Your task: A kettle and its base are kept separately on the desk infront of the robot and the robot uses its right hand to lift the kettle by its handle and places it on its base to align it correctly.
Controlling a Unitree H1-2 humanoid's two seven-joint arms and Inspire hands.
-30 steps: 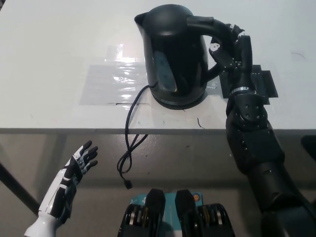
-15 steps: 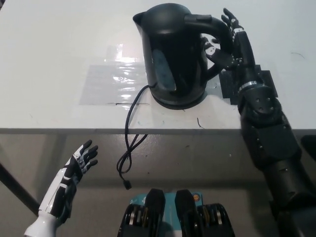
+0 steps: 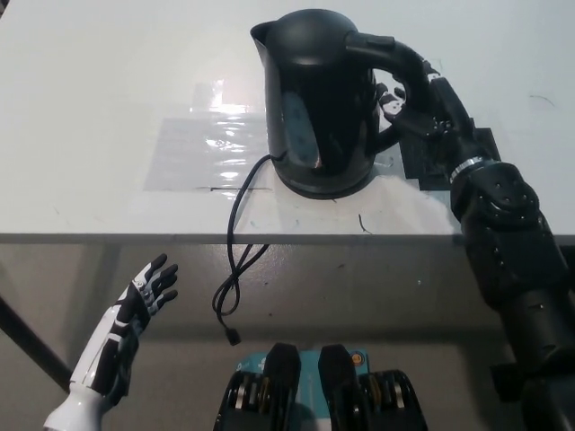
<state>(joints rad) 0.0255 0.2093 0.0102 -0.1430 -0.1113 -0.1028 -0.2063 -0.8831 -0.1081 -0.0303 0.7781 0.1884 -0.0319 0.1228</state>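
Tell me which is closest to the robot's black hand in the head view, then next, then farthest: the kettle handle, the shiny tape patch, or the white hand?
1. Kettle handle: right at the right hand.
2. Shiny tape patch: on the desk, left of the kettle.
3. Left hand: lower left, below the desk edge.

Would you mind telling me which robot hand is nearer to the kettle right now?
The right. The black right robot hand is at the handle of the kettle on the table; the white left robot hand hangs open below the table edge, well away.
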